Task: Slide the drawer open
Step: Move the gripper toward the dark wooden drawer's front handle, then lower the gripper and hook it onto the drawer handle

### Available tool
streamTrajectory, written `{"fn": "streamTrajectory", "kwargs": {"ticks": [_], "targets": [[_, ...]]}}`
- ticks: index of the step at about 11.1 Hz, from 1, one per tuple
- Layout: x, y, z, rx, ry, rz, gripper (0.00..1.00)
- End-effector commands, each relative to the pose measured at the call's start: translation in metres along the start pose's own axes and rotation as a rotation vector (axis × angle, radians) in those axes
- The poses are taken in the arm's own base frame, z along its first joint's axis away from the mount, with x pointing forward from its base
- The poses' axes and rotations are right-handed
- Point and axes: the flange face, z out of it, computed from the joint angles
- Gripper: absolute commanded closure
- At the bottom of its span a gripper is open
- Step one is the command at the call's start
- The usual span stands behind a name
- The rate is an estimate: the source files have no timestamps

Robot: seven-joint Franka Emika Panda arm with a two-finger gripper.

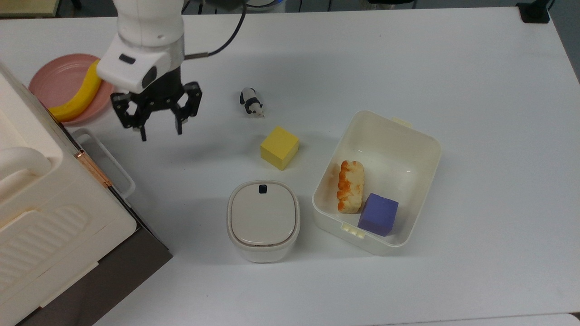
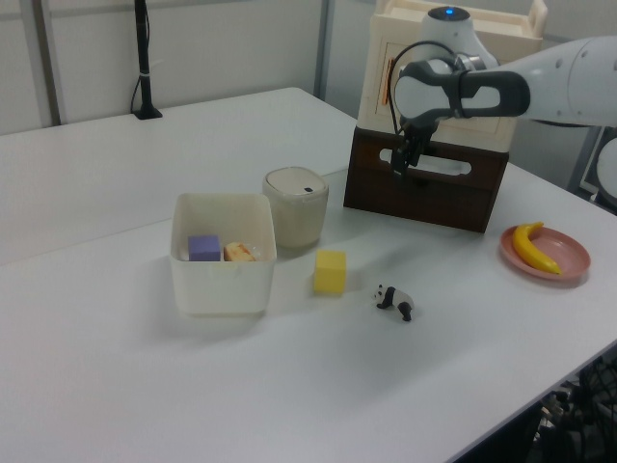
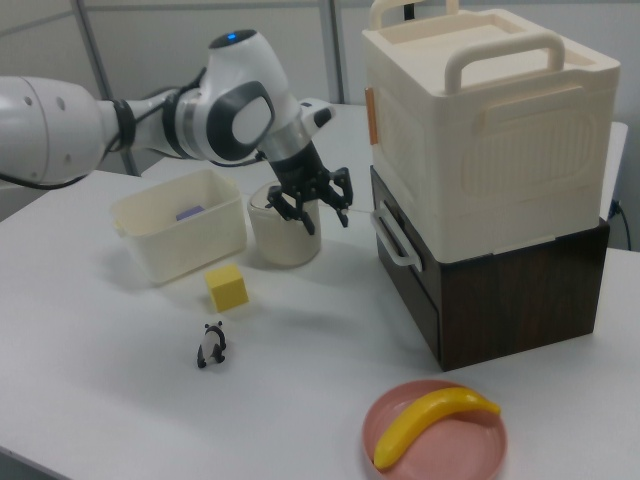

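The drawer (image 3: 408, 283) is the dark brown lower part under the cream cabinet (image 3: 480, 130), and its front looks flush with the box. A thin white loop handle (image 1: 110, 163) sticks out from the front, also seen in the left view as handle (image 2: 433, 166) and in the right view as handle (image 3: 392, 238). My gripper (image 1: 161, 133) hangs open with nothing between its fingers, just off the handle's far end in the top view. In the right view the gripper (image 3: 327, 221) is a little to the left of the handle and apart from it. In the left view the gripper (image 2: 405, 160) overlaps the drawer front (image 2: 424, 196).
A pink plate (image 1: 54, 81) with a banana (image 1: 77, 100) lies beside the cabinet. On the table stand a toy panda (image 1: 251, 103), a yellow cube (image 1: 279, 147), a lidded white container (image 1: 263, 219), and a white bin (image 1: 408, 140) holding a purple cube and a bread piece.
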Motion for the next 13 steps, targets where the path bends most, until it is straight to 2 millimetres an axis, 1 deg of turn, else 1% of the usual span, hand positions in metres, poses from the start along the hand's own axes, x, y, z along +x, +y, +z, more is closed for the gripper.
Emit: {"fn": "streamTrajectory", "kwargs": {"ticks": [1,2,3,4,5,6,8,10,12,13], "targets": [[0.001,0.025,0.031,-0.055,0.027,0.012,0.36],[0.000,0.029,0.040,-0.059,0.023,0.018,0.36],[-0.003,0.039,0.043,-0.078,0.043,0.033,0.36],[-0.002,0.040,0.047,-0.087,0.054,0.033,0.36],[-0.004,0.041,0.056,-0.086,0.046,0.034,0.36],[-0.009,0.048,0.057,-0.093,0.039,0.044,0.36],[-0.002,0.058,0.038,-0.112,0.074,0.056,0.36],[-0.001,0.058,0.032,-0.116,0.084,0.060,0.36],[0.001,0.063,0.011,-0.126,0.111,0.070,0.36],[0.001,0.064,0.009,-0.131,0.114,0.069,0.36]]}}
